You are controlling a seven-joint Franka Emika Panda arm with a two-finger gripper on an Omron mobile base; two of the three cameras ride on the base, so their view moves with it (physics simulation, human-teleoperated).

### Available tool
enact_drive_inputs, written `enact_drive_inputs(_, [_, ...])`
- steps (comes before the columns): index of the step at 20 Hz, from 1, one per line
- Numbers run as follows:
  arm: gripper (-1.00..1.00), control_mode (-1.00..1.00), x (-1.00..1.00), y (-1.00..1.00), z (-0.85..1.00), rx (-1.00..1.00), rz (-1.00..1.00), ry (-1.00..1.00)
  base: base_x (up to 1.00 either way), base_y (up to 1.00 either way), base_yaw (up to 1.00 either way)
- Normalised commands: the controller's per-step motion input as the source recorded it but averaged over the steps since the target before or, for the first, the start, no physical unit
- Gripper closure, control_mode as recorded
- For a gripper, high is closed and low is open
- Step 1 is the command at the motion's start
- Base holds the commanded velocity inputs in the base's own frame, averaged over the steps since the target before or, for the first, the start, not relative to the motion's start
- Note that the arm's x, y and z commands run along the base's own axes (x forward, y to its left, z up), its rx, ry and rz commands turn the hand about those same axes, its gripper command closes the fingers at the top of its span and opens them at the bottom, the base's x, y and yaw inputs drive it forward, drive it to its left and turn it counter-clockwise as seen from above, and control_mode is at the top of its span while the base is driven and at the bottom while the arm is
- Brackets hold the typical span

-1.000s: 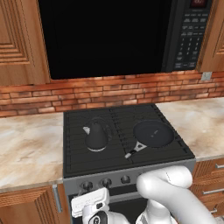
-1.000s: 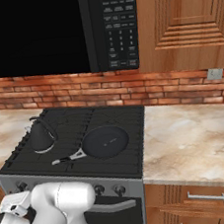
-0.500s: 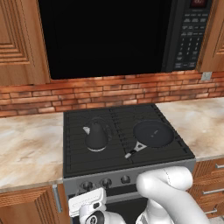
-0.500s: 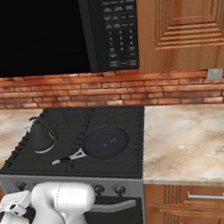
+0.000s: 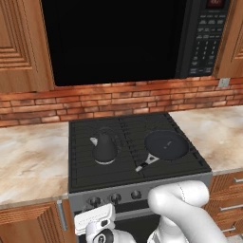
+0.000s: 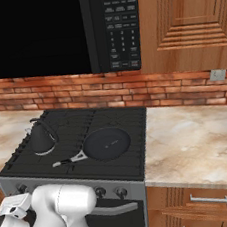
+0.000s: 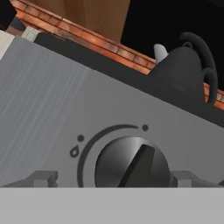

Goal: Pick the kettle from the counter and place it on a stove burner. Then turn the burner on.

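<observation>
The dark grey kettle (image 5: 104,147) (image 6: 42,138) stands upright on the front left stove burner (image 5: 84,163) (image 6: 24,157), its pale spout pointing left. The beige counter (image 5: 28,161) (image 6: 199,135) flanks the stove on both sides. My gripper (image 7: 113,178) is low in front of the stove's control panel, open. Its two fingertips (image 7: 43,178) stand wide on either side of a round dark knob (image 7: 131,164) without touching it. In the hand view the kettle (image 7: 183,70) rises above the panel's edge. My white hand (image 5: 95,220) (image 6: 14,208) sits below the leftmost knob (image 5: 95,201).
A flat black pan (image 5: 166,144) (image 6: 106,143) lies on the right front burner, its handle pointing toward the front left. More knobs (image 5: 126,196) line the panel. A black microwave (image 5: 204,38) hangs above, with a brick wall behind. Wooden drawers (image 6: 197,206) sit under the right counter.
</observation>
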Motion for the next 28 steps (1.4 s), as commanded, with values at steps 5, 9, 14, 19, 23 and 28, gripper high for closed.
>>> enact_drive_inputs(5, [1.0, -1.0, 0.0, 0.0, 0.0, 0.0, 0.0, 0.0, 0.0, 0.0, 0.0])
enact_drive_inputs(9, [1.0, -1.0, 0.0, 0.0, 0.0, 0.0, 0.0, 0.0, 0.0, 0.0, 0.0])
enact_drive_inputs(14, [1.0, -1.0, 0.0, 0.0, 0.0, 0.0, 0.0, -0.01, 0.0, 0.0, 0.0])
enact_drive_inputs(19, [1.0, -1.0, 0.0, 0.08, 0.0, -0.05, 0.1, -0.01, 0.0, 0.0, 0.0])
enact_drive_inputs(23, [1.0, -1.0, 0.0, 0.17, 0.0, -0.14, 0.22, 0.0, 0.0, 0.0, 0.0])
enact_drive_inputs(28, [1.0, -1.0, 0.0, 0.13, -0.05, -0.18, 0.3, 0.03, 0.0, 0.0, 0.0])
